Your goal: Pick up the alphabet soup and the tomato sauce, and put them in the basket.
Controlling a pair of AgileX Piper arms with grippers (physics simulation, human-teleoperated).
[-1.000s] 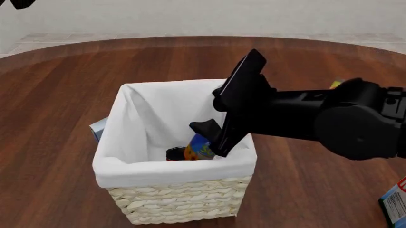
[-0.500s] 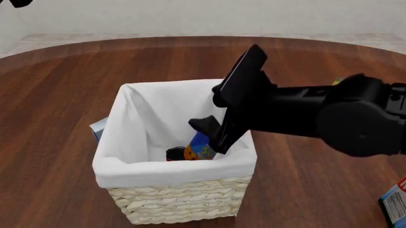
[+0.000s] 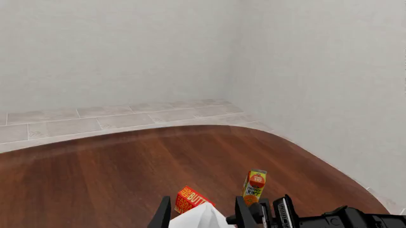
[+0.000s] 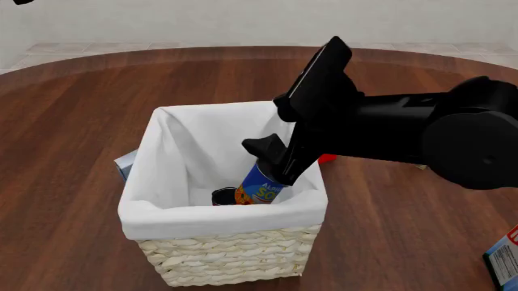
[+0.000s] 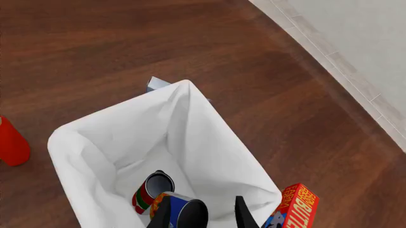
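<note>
Right gripper [image 4: 271, 162] looks open, rising off the soup can [image 4: 261, 185] inside the basket [image 4: 227, 257]; bumping it carelessly could knock the sauce can [image 5: 149, 190]. Can't tell the left gripper's [image 3: 201, 213] state.

The basket [image 4: 218, 218] wall hides most of the tomato sauce [image 4: 223, 196]; the alphabet soup [image 4: 261, 187] shows partly.

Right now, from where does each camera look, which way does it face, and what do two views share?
Front view: fixed above the arms' side, looking forward and down at the basket; the right arm reaches in.
Left wrist view: high, facing the room corner; left claw at the edge.
Right wrist view: above the basket, looking into it; right claw shows.
Shared: front and right wrist show the alphabet soup and tomato sauce.
</note>
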